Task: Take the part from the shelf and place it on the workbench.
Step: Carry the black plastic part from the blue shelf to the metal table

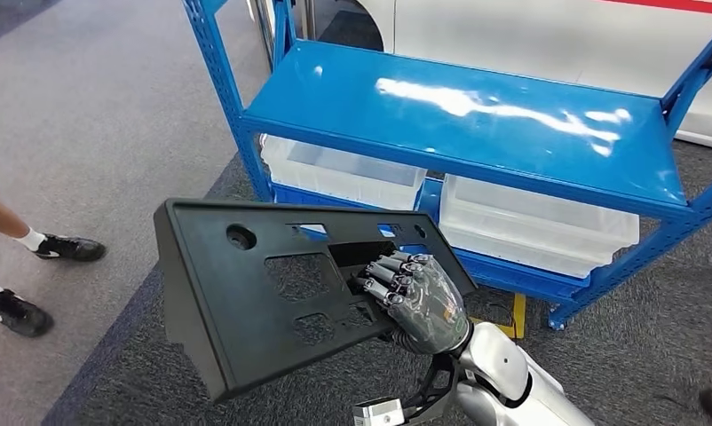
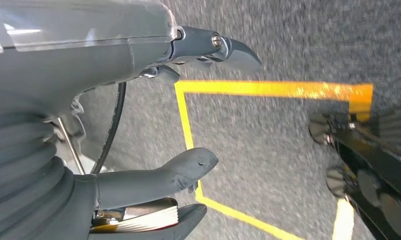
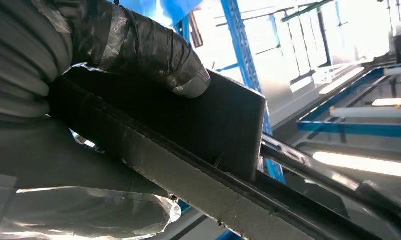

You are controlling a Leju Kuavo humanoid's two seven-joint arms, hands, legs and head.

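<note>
1. Right hand [image 1: 419,297] grasps black part [image 1: 264,293], fingers hooked through a cutout, in front of blue shelf [image 1: 477,115].
2. Left hand [image 2: 138,115] released, above the floor.

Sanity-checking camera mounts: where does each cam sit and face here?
Head: high on the body, facing down at the blue shelf; shows the right hand gripping the black part.
Left wrist: behind the left hand, open, facing carpet with yellow tape.
Right wrist: behind the right hand, against the part.
Shared by head and right wrist: part, shelf.
</note>
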